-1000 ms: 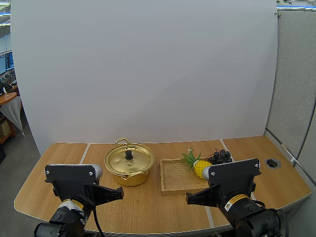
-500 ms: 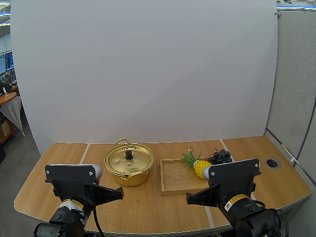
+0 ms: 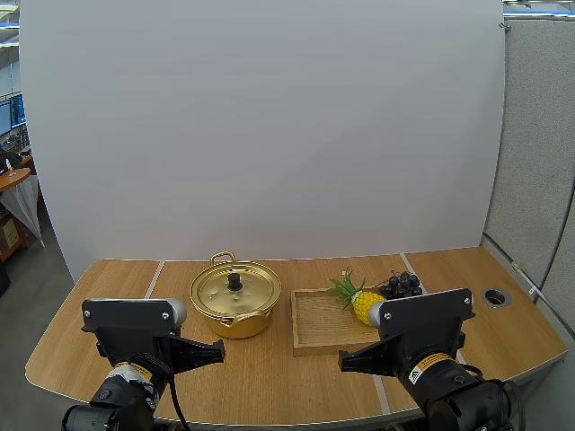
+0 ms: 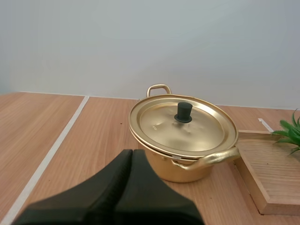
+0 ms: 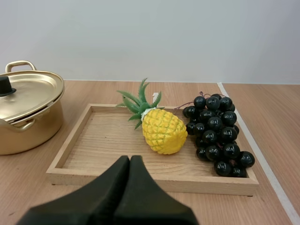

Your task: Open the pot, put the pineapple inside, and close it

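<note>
While the left claw (image 4: pixel 132 153) and right claw (image 5: pixel 130 159) sit pressed together, the metal lid (image 4: pixel 201 133) looks light and slick; its black knob (image 4: pixel 183 112) seems the surest hold.

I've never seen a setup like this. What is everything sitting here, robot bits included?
table: one, light wood, under everything
pot: one, gold, on the table beside the tray, on the left arm's side
lid: one, gold with a black knob, closed on the pot
tray: one, wooden, on the table in front of the right arm
pineapple: one, yellow with green leaves, lying in the tray
grapes: one bunch, near-black, in the tray beside the pineapple, on the side away from the pot
hole: one, grey-rimmed, in the table's right end
left gripper: one, black, shut, facing the pot
right gripper: one, black, shut, facing the tray
</note>
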